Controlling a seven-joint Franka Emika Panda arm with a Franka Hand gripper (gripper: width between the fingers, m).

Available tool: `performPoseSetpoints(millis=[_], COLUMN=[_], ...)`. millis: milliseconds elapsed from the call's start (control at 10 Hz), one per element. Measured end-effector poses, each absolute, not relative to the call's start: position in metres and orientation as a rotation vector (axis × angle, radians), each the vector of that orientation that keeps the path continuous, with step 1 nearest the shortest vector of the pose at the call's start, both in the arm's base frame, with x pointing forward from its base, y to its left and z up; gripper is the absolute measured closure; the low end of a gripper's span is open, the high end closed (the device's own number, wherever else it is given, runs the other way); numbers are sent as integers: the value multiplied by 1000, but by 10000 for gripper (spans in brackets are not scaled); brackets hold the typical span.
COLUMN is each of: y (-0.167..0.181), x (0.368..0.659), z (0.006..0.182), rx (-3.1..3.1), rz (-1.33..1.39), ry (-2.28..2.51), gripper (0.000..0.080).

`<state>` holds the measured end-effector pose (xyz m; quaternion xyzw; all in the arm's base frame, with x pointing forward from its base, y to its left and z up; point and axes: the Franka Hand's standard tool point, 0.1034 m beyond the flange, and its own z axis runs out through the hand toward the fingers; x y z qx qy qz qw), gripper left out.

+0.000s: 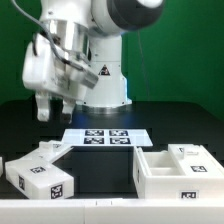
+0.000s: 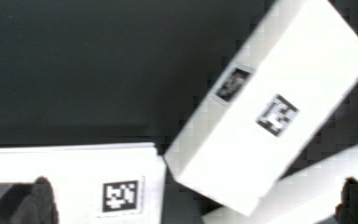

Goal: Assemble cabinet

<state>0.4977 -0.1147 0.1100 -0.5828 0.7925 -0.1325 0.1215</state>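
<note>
Hovering with fingers (image 2: 16,200) spread wide and empty over two loose cabinet panels (image 1: 40,175) at the exterior view's left of the desk (image 1: 110,170); open box (image 1: 178,170) well apart. Best to square up with the tilted panel (image 2: 274,105), lower straight, pinch across its narrow width.

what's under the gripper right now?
The open gripper hangs over two tagged white cabinet pieces on the black table: a slanted panel and a block. The table beneath them is covered; whether they touch is unclear.
</note>
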Motion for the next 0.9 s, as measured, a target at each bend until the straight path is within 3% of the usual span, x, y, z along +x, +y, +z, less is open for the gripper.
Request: performPoseSetpoints(millis=[100,300,600,900], y=[-112,-111,-114,-112], x=[502,495,495,511], z=[121,106,107,137], rx=[-1668,-1687,-1676,-1610], rz=[-397,-416,-426,-450], ry=[2307,2341,2348,2304], gripper=[3,3,3,3])
